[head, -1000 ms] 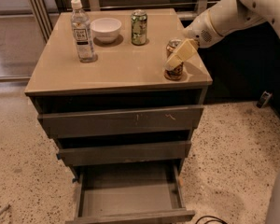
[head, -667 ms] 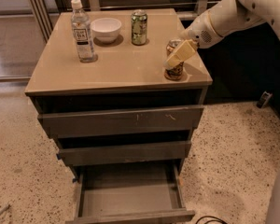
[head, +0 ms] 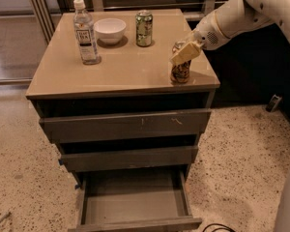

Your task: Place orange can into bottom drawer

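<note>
The orange can [head: 181,71] stands upright on the cabinet top, near its front right corner. My gripper [head: 185,53] reaches in from the right on a white arm and sits at the can's upper part, covering some of its top. The can rests on the surface. The bottom drawer [head: 135,208] is pulled out at the foot of the cabinet, and its flat grey tray holds nothing.
On the cabinet top [head: 116,69] stand a green can [head: 144,28], a white bowl [head: 110,30] and a clear water bottle [head: 85,32] at the back left. The two upper drawers [head: 125,125] are closed. Speckled floor surrounds the cabinet, and a dark cable [head: 217,227] lies near the drawer's front right.
</note>
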